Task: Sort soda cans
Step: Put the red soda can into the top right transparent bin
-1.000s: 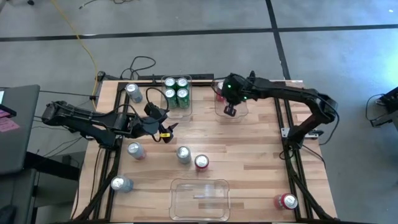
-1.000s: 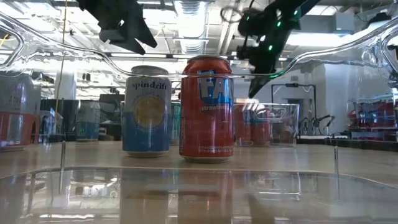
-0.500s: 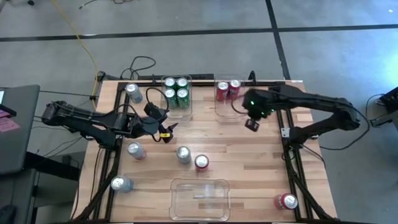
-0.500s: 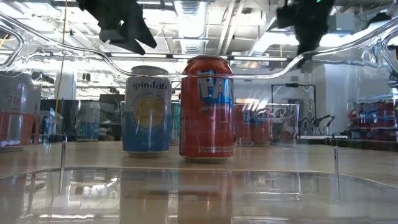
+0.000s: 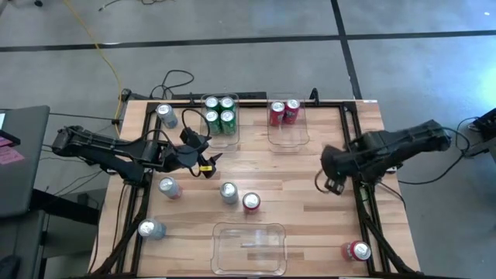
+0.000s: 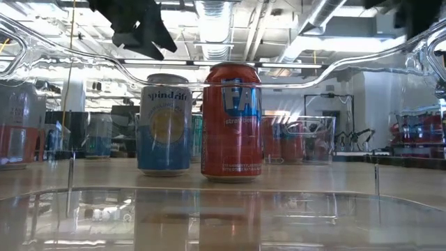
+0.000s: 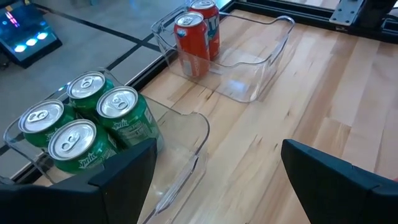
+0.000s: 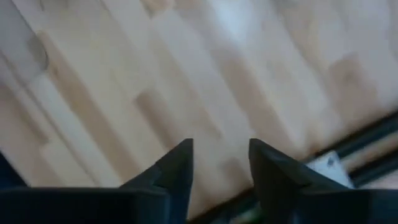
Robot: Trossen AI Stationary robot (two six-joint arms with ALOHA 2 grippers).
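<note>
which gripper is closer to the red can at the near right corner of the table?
Right. The right gripper hangs over the table's right edge, just up-table from the red can. The left gripper sits across the table on the left side, much farther off.

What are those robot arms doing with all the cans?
They are sorting soda cans by colour into clear bins. Four green cans sit in one bin at the back, and two red cans sit in the bin beside it. The right gripper is empty, partly open, over bare wood near the right edge. The left gripper is open and holds nothing. Silver cans and two more red ones are loose on the table, and the front bin has nothing in it.
</note>
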